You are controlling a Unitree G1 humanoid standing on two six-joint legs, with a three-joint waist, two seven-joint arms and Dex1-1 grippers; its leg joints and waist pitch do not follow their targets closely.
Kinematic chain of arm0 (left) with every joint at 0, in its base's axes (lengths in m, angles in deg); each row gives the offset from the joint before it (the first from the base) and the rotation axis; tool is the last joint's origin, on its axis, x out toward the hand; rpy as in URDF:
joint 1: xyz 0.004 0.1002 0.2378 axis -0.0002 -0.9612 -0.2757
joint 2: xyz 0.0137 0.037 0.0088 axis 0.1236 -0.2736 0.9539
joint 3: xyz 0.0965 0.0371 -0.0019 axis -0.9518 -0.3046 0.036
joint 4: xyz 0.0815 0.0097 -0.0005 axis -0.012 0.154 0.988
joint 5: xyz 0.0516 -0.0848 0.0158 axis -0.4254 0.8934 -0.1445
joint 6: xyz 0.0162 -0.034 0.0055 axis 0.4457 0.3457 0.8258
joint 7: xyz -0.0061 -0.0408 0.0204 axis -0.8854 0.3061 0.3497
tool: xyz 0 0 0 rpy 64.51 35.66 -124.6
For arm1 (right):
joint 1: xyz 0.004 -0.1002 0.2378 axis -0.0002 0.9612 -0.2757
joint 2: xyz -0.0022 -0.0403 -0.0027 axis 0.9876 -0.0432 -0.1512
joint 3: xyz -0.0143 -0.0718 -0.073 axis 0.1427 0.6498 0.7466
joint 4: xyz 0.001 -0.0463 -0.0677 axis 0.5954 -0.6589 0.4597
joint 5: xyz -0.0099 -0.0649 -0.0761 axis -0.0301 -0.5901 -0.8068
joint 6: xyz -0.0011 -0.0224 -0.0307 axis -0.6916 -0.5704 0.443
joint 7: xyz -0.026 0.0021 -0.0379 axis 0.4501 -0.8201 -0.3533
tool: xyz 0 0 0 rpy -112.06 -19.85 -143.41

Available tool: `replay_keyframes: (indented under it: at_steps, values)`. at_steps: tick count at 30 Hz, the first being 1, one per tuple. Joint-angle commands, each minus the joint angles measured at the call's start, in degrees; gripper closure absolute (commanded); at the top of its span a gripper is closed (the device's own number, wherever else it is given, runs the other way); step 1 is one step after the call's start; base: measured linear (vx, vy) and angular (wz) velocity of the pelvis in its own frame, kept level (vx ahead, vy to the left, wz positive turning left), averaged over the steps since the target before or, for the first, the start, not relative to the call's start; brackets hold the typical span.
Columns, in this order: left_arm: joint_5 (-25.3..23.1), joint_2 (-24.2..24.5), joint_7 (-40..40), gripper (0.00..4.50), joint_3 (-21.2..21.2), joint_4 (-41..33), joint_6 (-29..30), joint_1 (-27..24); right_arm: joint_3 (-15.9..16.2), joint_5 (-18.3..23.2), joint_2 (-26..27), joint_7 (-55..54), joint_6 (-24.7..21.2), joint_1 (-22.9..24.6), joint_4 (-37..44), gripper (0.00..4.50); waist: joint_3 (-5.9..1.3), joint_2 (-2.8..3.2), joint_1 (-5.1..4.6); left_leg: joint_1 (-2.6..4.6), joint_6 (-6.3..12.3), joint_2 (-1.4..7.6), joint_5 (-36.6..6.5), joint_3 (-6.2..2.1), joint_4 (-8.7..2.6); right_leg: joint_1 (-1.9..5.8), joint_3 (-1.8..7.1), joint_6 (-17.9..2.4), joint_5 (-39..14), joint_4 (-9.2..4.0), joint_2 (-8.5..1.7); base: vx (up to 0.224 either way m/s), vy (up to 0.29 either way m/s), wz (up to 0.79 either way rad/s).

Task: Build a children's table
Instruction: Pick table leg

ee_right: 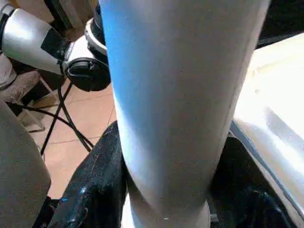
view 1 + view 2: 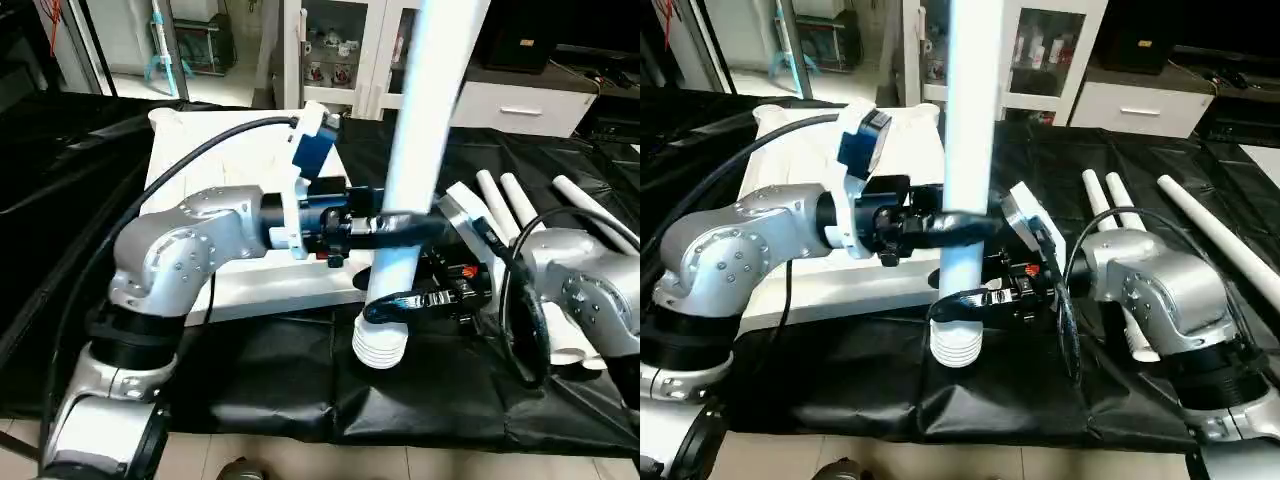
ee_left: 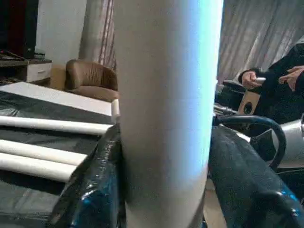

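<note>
Upright leg blocks the middle of the worktop

The upright tube leg (image 2: 425,150) stands between both hands, left hand (image 2: 385,228) above right hand (image 2: 400,303), closing the centre. Spare legs (image 2: 1110,215) crowd the black cloth (image 2: 280,385) on the right; the tabletop (image 2: 230,150) fills the left. The cloth's near strip lies open.

Four white tube legs: one upright leg (image 2: 420,170) and three lying legs (image 2: 1110,215) on the black cloth (image 2: 420,400). One white tabletop (image 2: 235,155). Two robot hands, the left hand (image 2: 395,228) and the right hand (image 2: 400,300). One person (image 3: 280,90) sits behind.
</note>
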Motion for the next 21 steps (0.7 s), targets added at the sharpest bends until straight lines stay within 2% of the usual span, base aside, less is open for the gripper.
replay_keyframes:
  at_steps: [1, 2, 6, 10, 12, 13, 14, 15, 16, 17, 18, 19, 20, 21]
  values:
    - [1.8, 0.2, -0.5, 1.44, 0.8, -1.9, 0.8, 0.1, -3.1, 0.7, -0.1, -1.6, -0.1, 0.4, 0.1, 2.61, -4.80, 0.12, -0.09, 0.28, 0.18, 1.86, -6.1, -0.44, -3.82, 3.70, 2.69, -10.0, -12.8, -4.11, -3.72, 0.000, 0.000, 0.00]
    - [1.7, 0.3, -0.4, 1.37, 1.5, -1.3, 0.3, 0.5, -3.5, 0.9, -0.1, -2.2, -0.3, 1.2, 0.6, 2.62, -4.84, 0.37, -0.05, 0.26, 0.12, 1.81, -6.4, -0.49, -3.81, 3.72, 2.64, -10.0, -12.8, -4.08, -3.70, 0.000, 0.000, 0.00]
    - [-0.5, 0.6, 0.3, 1.00, 2.4, 0.7, -2.4, 1.5, -3.8, 0.6, -0.8, -2.4, -0.1, 2.3, 1.0, 2.62, -4.70, 0.25, -0.12, 0.34, -0.04, 1.82, -7.3, -0.49, -3.92, 3.71, 2.63, -9.2, -14.5, -4.40, -3.69, 0.000, 0.000, 0.00]
    - [0.6, 1.7, 1.1, 0.97, 7.3, 3.4, -3.9, 1.9, -6.1, -0.4, -2.1, -4.4, 0.8, 4.9, 0.4, 2.62, -4.76, 0.11, -0.06, 0.22, -0.27, 1.67, -7.2, -0.49, -3.89, 3.84, 2.61, -8.3, -15.1, -4.53, -3.67, 0.000, 0.000, 0.00]
    - [1.8, 2.8, 2.6, 0.97, 10.9, 4.1, -4.2, 0.8, -7.5, -2.3, -2.1, -7.2, 2.6, 7.2, 0.1, 2.62, -4.79, 0.32, -0.10, 0.24, -0.70, 1.70, -7.5, -0.55, -3.91, 3.77, 2.57, -8.4, -15.0, -4.45, -3.70, 0.000, 0.000, 0.00]
    - [1.7, 3.2, 3.4, 0.97, 11.8, 4.4, -4.3, 0.3, -7.7, -3.0, -1.9, -8.4, 3.3, 7.9, 0.3, 2.62, -4.75, 0.50, -0.20, 0.30, -0.83, 1.71, -7.5, -0.56, -3.91, 3.61, 2.53, -8.5, -14.5, -4.49, -3.64, 0.000, 0.000, 0.00]
    - [1.7, 3.3, 3.7, 0.97, 12.2, 4.4, -4.3, 0.1, -7.7, -3.3, -1.9, -8.8, 3.5, 8.2, 0.4, 2.62, -4.74, 0.44, -0.30, 0.25, -0.76, 1.63, -7.7, -0.55, -3.92, 3.67, 2.49, -8.5, -14.6, -4.48, -3.56, 0.000, 0.000, 0.00]
    - [-1.0, 3.8, 6.8, 0.97, 13.2, 5.2, -6.6, -1.3, -7.9, -5.8, -1.2, -12.2, 5.4, 9.3, 0.3, 2.62, -4.73, 0.65, -0.38, 0.36, -0.76, 1.63, -8.0, -0.54, -3.93, 3.62, 2.49, -8.4, -15.0, -4.48, -3.56, 0.000, 0.000, 0.00]
    - [-2.5, 3.8, 8.3, 0.97, 13.3, 5.6, -7.8, -1.7, -8.1, -6.6, -0.9, -13.5, 5.9, 9.6, 0.2, 2.62, -4.56, 0.65, -0.56, 0.34, -0.93, 1.69, -8.8, -0.54, -4.05, 3.51, 2.48, -8.0, -16.1, -4.76, -3.54, 0.000, 0.000, 0.00]
    - [-7.7, 4.0, 13.4, 0.97, 13.5, 6.8, -11.7, -3.3, -8.7, -8.7, 0.4, -17.5, 7.3, 10.5, 0.1, 2.62, -4.68, 0.61, -0.51, 0.28, -1.10, 1.80, -8.7, -0.70, -4.08, 3.64, 2.46, -7.6, -16.2, -4.76, -3.67, 0.000, 0.000, 0.00]
    - [-17.6, 4.2, 22.6, 0.97, 12.0, 8.8, -17.5, -6.4, -10.6, -11.7, 4.2, -26.4, 9.5, 11.8, 0.2, 2.62, -4.42, 0.50, -0.86, 0.09, -1.60, 1.88, -9.3, -0.77, -4.26, 3.50, 2.46, -5.7, -17.8, -5.16, -3.50, 0.000, 0.000, 0.00]
    - [-19.7, 3.9, 24.7, 0.97, 11.7, 8.8, -18.9, -7.5, -11.4, -12.3, 5.7, -29.3, 9.9, 12.2, 0.5, 2.62, -4.31, 0.49, -1.18, 0.19, -1.73, 1.61, -9.7, -0.59, -4.25, 3.26, 2.43, -4.2, -19.7, -5.51, -3.31, 0.000, 0.000, 0.00]
    - [-22.6, 3.0, 28.1, 0.97, 11.7, 8.1, -21.3, -9.8, -13.0, -13.1, 8.5, -34.3, 10.4, 12.9, 1.2, 2.62, -4.63, 0.52, -1.44, 0.39, -2.28, 1.46, -10.2, -0.74, -4.36, 3.51, 2.27, -2.0, -23.2, -5.58, -3.61, 0.000, 0.000, 0.00]
    - [-25.1, 2.2, 30.9, 0.97, 11.6, 7.0, -23.3, -11.6, -13.8, -13.6, 10.0, -37.5, 9.6, 13.4, 1.9, 2.62, -4.79, 0.69, -1.63, 0.42, -2.35, 1.47, -10.0, -0.77, -4.42, 3.39, 2.25, -1.4, -24.0, -5.74, -3.67, 0.000, 0.000, 0.00]
